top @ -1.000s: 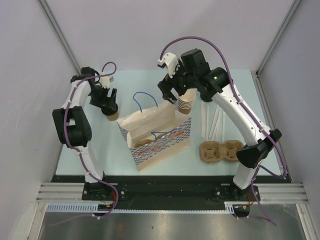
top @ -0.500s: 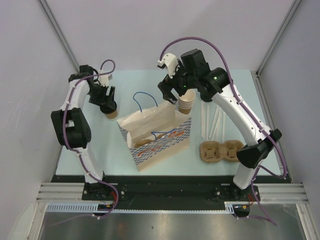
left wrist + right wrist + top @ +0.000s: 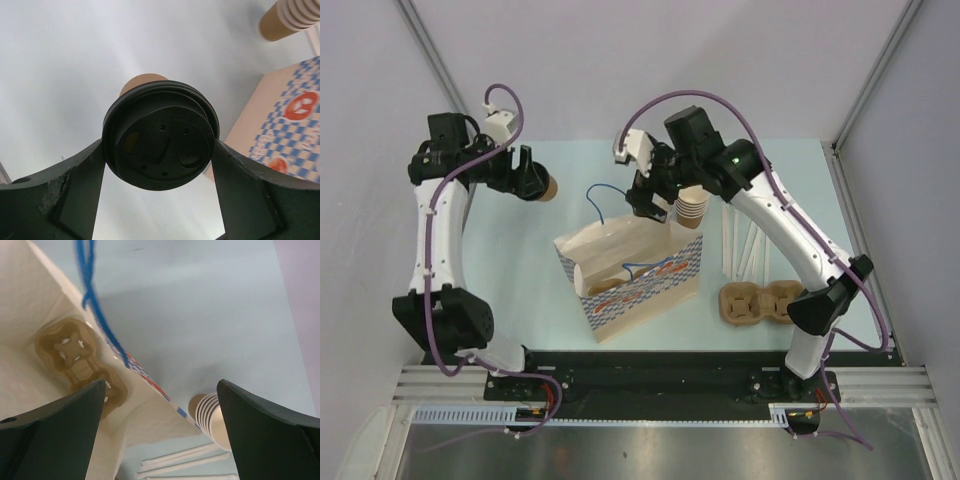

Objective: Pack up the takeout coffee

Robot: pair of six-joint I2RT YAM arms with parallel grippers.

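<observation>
Tan coffee now off table, clamped across black lid by left tool, lying sideways; a second ago it stood on table. Pick looks done, carry to bag next. Right tool spread wide, empty, shifted over bag mouth beside blue handle. Open table between coffee and bag; mind handle, right tool, cup stack.
</observation>
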